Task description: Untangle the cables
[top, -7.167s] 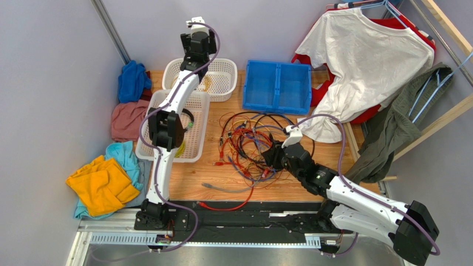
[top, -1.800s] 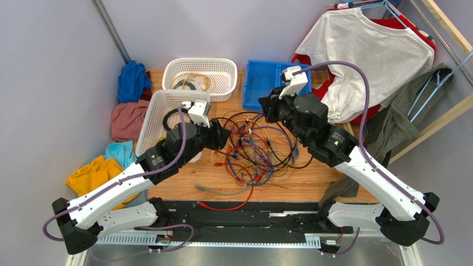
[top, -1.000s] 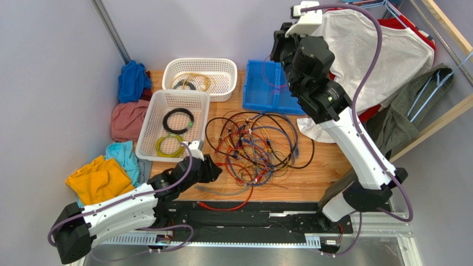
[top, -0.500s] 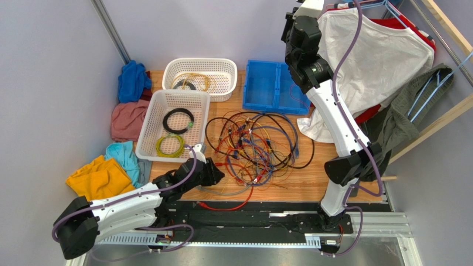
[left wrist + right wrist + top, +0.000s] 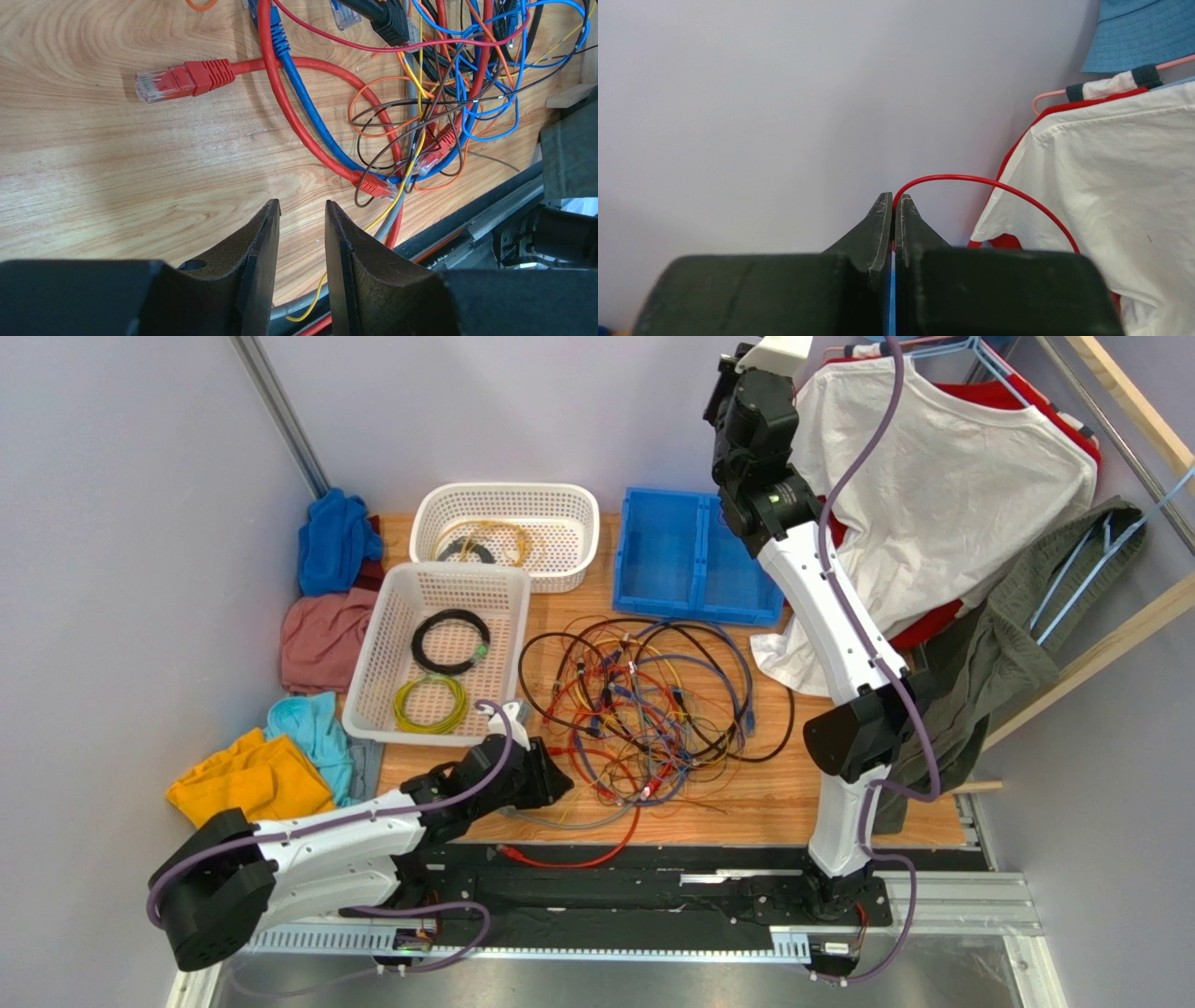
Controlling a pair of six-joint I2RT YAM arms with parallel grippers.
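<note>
Many cables (image 5: 638,707) on wooden table (image 5: 758,805); white baskets (image 5: 463,570), grey walls (image 5: 126,546).

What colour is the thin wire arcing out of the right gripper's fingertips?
The wire is red, clearest in the right wrist view.

A nearer white basket (image 5: 369,655) and a farther white basket (image 5: 577,532) are set at the left of the wooden table (image 5: 561,609), with a blue bin (image 5: 697,546) just beside the farther one. A black coil (image 5: 418,639) and a yellow-green coil (image 5: 400,707) are laid in the nearer basket. A white T-shirt (image 5: 926,490) is hung at the right.
</note>
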